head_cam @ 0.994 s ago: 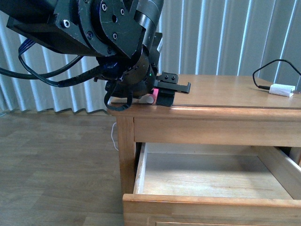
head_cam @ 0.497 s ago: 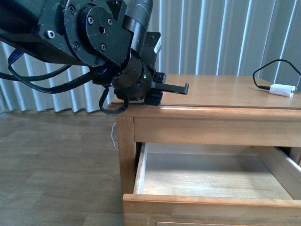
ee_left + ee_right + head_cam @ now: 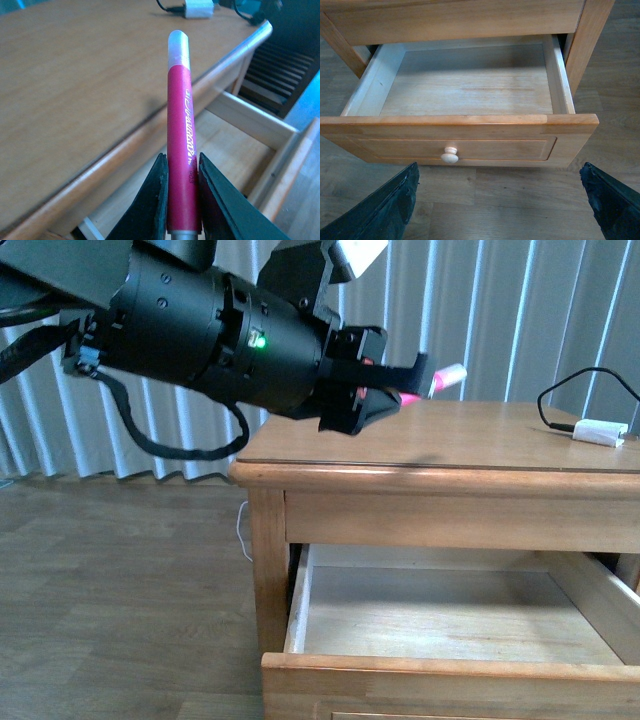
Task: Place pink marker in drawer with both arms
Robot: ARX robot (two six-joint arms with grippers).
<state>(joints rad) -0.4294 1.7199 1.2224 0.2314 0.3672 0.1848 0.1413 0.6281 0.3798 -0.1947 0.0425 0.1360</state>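
My left gripper (image 3: 181,167) clamped on pink marker (image 3: 178,100) | marker axis runs straight out of gripper, above table (image 3: 500,435) | open drawer (image 3: 460,120) below, toward me.

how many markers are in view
1: the pink marker, held in the left gripper above the tabletop. The open drawer holds none.

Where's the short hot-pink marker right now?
The hot-pink marker is clamped in the black left gripper, in the air above the light-oak table, left of the white adapter in the front view.
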